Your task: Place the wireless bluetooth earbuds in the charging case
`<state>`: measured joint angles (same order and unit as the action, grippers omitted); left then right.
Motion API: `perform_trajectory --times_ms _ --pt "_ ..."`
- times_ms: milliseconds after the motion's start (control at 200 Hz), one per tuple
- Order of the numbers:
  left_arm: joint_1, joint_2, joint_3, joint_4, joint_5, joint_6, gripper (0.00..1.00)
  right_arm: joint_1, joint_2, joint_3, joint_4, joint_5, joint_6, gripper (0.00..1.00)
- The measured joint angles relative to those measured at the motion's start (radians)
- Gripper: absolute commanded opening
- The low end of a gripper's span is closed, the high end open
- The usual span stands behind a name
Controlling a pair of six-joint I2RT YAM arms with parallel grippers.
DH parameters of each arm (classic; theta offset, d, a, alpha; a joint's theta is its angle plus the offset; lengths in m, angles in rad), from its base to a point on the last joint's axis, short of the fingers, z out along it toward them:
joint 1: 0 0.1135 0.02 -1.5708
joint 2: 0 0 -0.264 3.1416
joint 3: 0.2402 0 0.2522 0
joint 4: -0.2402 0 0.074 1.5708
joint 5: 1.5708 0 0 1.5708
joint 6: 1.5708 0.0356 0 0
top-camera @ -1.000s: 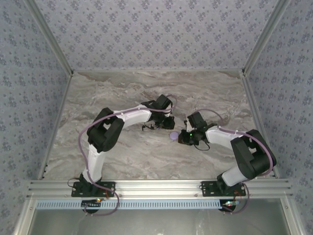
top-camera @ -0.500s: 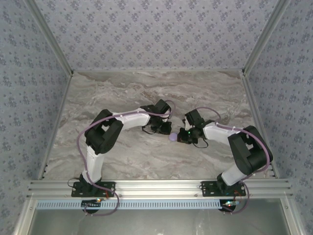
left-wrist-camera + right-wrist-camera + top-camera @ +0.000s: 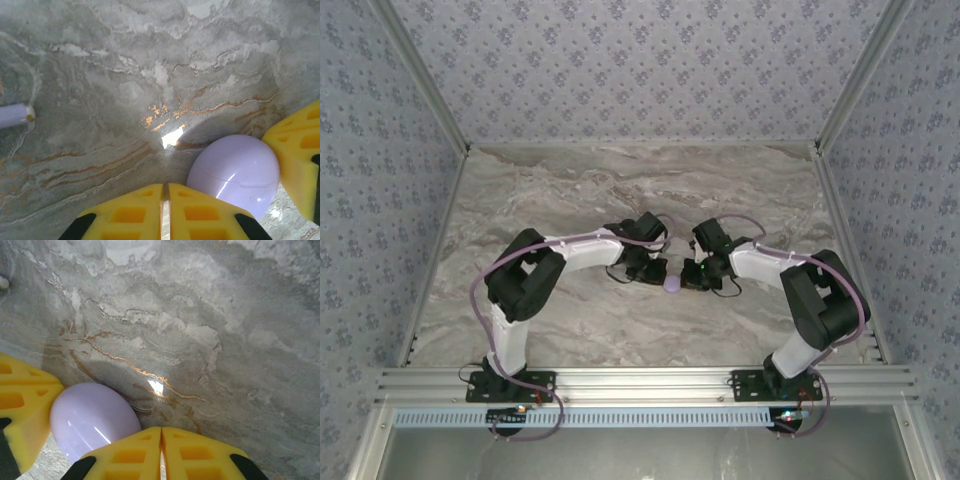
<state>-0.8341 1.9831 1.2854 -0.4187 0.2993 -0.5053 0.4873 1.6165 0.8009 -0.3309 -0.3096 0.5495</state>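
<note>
My left fingers point(image 3: 159, 194) and right fingers point(image 3: 157, 434) are both closed, gripping nothing. The lilac charging case point(image 3: 234, 172) sits on the counter point(image 3: 570, 190) between them, touching both.

1. Round disc point(image 3: 672, 286) is lying on the table point(image 3: 570, 190), around mid-table between the two arms.
2. Left gripper point(image 3: 654, 268) is sitting just left of the disc and slightly behind it.
3. Right gripper point(image 3: 690, 279) is sitting just right of the disc, so the tips are facing each other across it.
4. In the left wrist view, the disc is lying just right of the left gripper's tips, touching them. A right gripper finger is touching its right side.
5. In the right wrist view, the disc is lying left of the right gripper's tips, with the left gripper's finger against its left side.
6. Thin tube end point(image 3: 15, 114) is showing at the left edge of the left wrist view, well apart from the disc.
</note>
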Motion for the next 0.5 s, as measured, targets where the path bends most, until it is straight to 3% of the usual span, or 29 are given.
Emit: perform_trajectory --times_ms 500 --pt "-0.011 -0.053 -0.057 -0.011 -0.02 -0.014 0.12 0.017 0.016 0.046 -0.031 0.067 -0.019 0.14"
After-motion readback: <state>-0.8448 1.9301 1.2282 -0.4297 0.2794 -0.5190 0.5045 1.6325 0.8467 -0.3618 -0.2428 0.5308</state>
